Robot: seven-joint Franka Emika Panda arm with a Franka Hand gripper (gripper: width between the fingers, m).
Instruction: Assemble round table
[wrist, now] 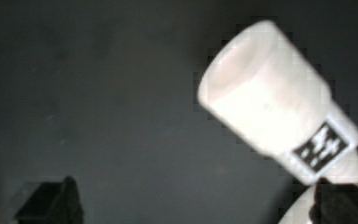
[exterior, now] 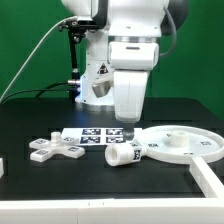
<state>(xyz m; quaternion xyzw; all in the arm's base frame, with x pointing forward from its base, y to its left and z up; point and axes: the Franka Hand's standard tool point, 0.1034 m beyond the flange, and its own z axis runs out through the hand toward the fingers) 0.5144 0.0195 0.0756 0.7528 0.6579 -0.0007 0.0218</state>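
White plastic leg (wrist: 265, 88) lies on its side, black-and-white tag (wrist: 322, 148) near one end; jaws wide, empty.

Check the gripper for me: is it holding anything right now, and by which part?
Nothing is held. The gripper hangs open above the leg, which lies on its side, not between the fingers.

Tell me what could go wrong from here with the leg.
1. The leg lies on its side close by the round disc; a nudge could roll it away or against the rim.
2. In the wrist view the leg sits off-centre under the open gripper, so if it comes straight down, one finger might strike the leg rather than straddle it.
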